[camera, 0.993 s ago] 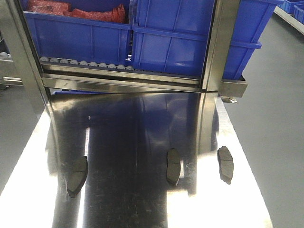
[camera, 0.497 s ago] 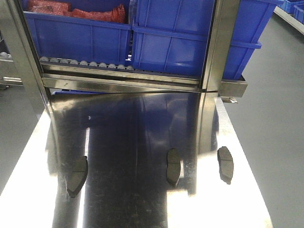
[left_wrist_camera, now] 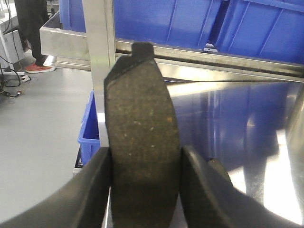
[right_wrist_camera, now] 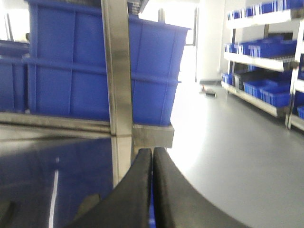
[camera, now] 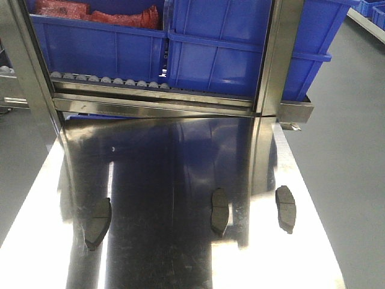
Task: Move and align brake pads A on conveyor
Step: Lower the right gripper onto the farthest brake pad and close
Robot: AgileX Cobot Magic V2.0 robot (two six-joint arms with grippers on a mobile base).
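Note:
Three brake pads A lie flat on the shiny steel table point(camera: 36, 241): one at the left point(camera: 97, 224), one in the middle point(camera: 219, 212) and one near the right edge point(camera: 286, 208). In the left wrist view my left gripper point(left_wrist_camera: 145, 156) is shut on another brake pad point(left_wrist_camera: 140, 118), held upright with its gritty face toward the camera. One of the lying pads point(left_wrist_camera: 219, 171) peeks out behind the right finger. My right gripper point(right_wrist_camera: 152, 151) is shut with nothing in it, above the table's right side. The conveyor is behind the table. Neither gripper shows in the front view.
Large blue bins point(camera: 228, 48) stand on a roller rail point(camera: 108, 80) behind the table, one holding red items point(camera: 90, 12). A steel upright post point(camera: 280, 54) rises at the back right. A small blue bin point(left_wrist_camera: 90, 128) sits on the floor left of the table. Shelves point(right_wrist_camera: 266, 52) stand far right.

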